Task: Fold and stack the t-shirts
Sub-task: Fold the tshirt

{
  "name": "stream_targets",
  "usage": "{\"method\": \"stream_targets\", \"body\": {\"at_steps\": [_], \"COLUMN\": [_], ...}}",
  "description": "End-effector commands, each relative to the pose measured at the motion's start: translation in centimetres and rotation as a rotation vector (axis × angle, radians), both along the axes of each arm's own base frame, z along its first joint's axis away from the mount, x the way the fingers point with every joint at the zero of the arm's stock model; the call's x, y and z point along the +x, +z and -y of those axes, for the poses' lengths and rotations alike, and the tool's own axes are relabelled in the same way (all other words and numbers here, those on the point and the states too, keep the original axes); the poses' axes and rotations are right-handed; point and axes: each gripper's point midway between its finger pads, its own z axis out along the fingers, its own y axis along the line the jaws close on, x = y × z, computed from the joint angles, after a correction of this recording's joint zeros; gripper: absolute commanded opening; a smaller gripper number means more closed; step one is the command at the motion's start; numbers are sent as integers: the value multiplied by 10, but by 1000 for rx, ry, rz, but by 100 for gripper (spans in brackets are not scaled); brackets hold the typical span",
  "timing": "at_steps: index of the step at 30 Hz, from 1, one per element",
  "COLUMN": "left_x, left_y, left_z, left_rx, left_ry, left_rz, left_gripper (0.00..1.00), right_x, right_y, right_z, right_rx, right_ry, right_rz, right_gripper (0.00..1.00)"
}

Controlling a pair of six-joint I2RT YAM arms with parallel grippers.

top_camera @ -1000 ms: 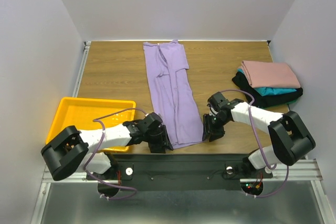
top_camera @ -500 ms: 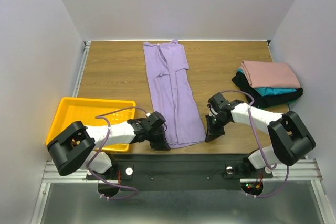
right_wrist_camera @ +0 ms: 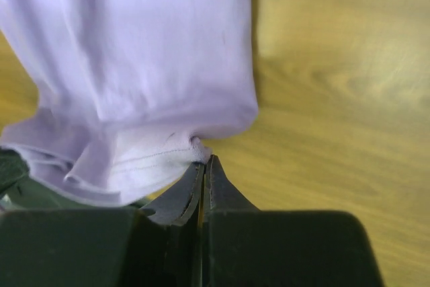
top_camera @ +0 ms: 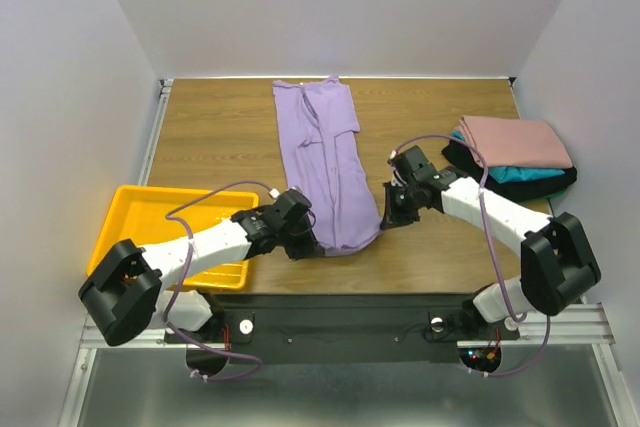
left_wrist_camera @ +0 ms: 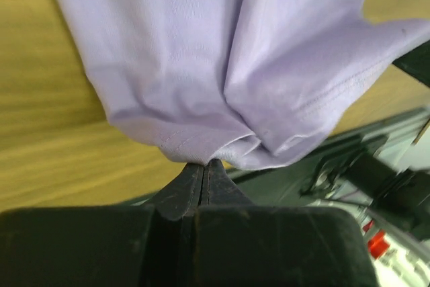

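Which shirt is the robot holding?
The purple shirt: the left tool and right tool pinch its near hem. Pink, teal and black ones sit stacked apart.
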Motion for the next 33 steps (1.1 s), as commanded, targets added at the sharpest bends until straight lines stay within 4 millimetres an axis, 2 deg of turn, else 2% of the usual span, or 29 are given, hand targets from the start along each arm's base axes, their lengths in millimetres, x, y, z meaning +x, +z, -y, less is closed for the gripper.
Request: {"method": "stream_targets", "body": {"at_steps": [1, 2, 3, 5, 6, 10, 11, 12, 13, 14, 15, 16, 17, 21, 22, 25, 26, 28, 29, 30, 31, 32, 33], "left_x": [41, 50, 61, 78, 95, 131, 141, 148, 154, 162, 170, 174, 183, 209, 214, 232, 240, 249, 252, 258, 262, 266, 268], "left_y": [29, 32, 33, 40, 45, 60, 63, 64, 63, 57, 62, 61, 60, 59, 53, 54, 52, 49, 42, 44, 42, 37, 37], "left_z": [-3, -4, -10, -9, -13, -18, -17, -19, -23, -31, -31, -33, -36, -49, -50, -54, -52, -57, -59, -61, -66, -68, -68], "left_rx": [-20, -12, -3, -25, -25, -8, -2, 12, 27, 53, 48, 54, 59, 81, 92, 108, 112, 130, 144, 149, 161, 169, 164], "left_ry": [60, 68, 90, 102, 113, 126, 129, 133, 142, 160, 163, 164, 175, 210, 211, 221, 216, 231, 235, 244, 256, 260, 258], "left_rz": [124, 142, 153, 192, 214, 276, 287, 290, 291, 278, 293, 294, 292, 292, 285, 294, 293, 287, 273, 278, 276, 273, 277], "left_gripper": [0, 0, 0, 0, 0, 0, 0, 0, 0, 0, 0, 0, 0, 0, 0, 0, 0, 0, 0, 0, 0, 0, 0], "right_x": [52, 68, 77, 95, 111, 149, 161, 164, 176, 184, 192, 203, 210, 236, 245, 260, 266, 274, 278, 283, 287, 295, 295], "right_y": [17, 23, 28, 37, 43, 57, 68, 60, 72, 65, 66, 76, 68, 64, 68, 54, 58, 44, 42, 45, 35, 40, 32], "right_z": [-6, -10, -14, -23, -30, -44, -48, -44, -48, -49, -52, -56, -57, -58, -58, -54, -55, -50, -50, -51, -50, -50, -50], "right_rx": [-36, -39, -29, -4, 5, 0, 7, -26, -18, -32, -33, -19, -26, -33, -30, -54, -51, -73, -78, -74, -93, -94, -104], "right_ry": [-48, -63, -70, -85, -93, -101, -104, -114, -114, -117, -117, -123, -125, -145, -152, -168, -174, -186, -189, -188, -183, -189, -183], "right_rz": [156, 194, 215, 266, 297, 364, 396, 398, 431, 425, 432, 455, 445, 454, 468, 460, 471, 459, 460, 473, 466, 487, 475], "right_gripper": [1, 0, 0, 0, 0, 0, 0, 0, 0, 0, 0, 0, 0, 0, 0, 0, 0, 0, 0, 0, 0, 0, 0]}}
